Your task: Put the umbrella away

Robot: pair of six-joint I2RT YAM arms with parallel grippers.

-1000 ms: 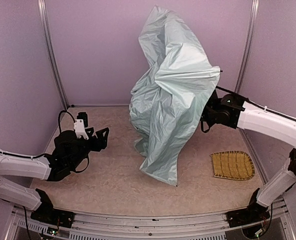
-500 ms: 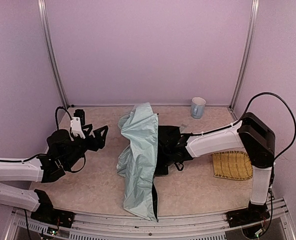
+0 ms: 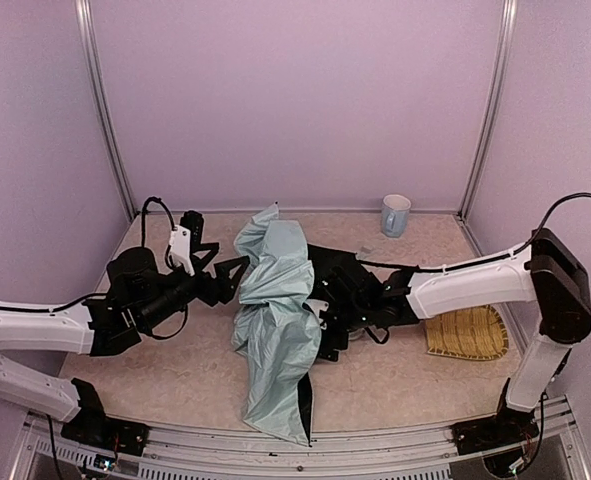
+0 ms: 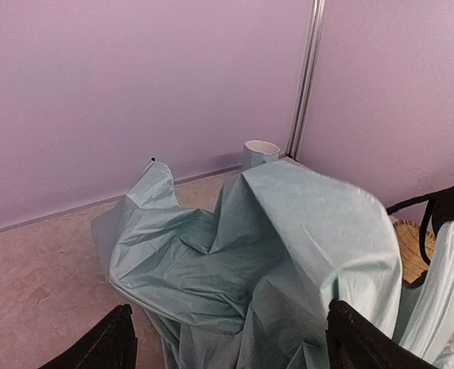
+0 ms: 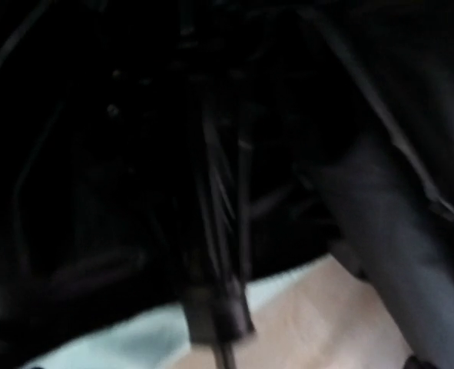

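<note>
Nearest the front edge of the desk [image 3: 175, 375], the lower tip of the umbrella [image 3: 275, 335] is trailing down to a point, mint fabric on the L w/ a strip of black lining showing along its R edge. The umbrella is lying collapsed and crumpled across the ctr of the desk, running from that near tip back toward the rear wall, w/ a rumpled peak at its far end. The L arm [image 3: 40, 328] is reaching in high from the L, and the L jaws are standing wide apart just beside the fabric's L edge, holding nothing. In the L wrist cam both black fingertips [image 4: 107, 347] are sitting at the bottom corners w/ the umbrella [image 4: 288, 254] filling the space ahead and btwn them; contact w/ the cloth isn't clear. The R arm [image 3: 470, 285] is stretching in from the R, its end buried in the black lining on the umbrella's R side. The R jaws are standing wide apart in there. The R wrist cam is showing mostly the umbrella [image 5: 211, 254] up close: dark, blurred ribs & a thin shaft, w/ a sliver of pale fabric and desk below. Farther R, a woven straw mat [image 3: 465, 333] is lying flat near the R arm. Farthest back, a pale blue mug [image 3: 396, 214] is standing upright near the rear R corner, well apart from the umbrella.
</note>
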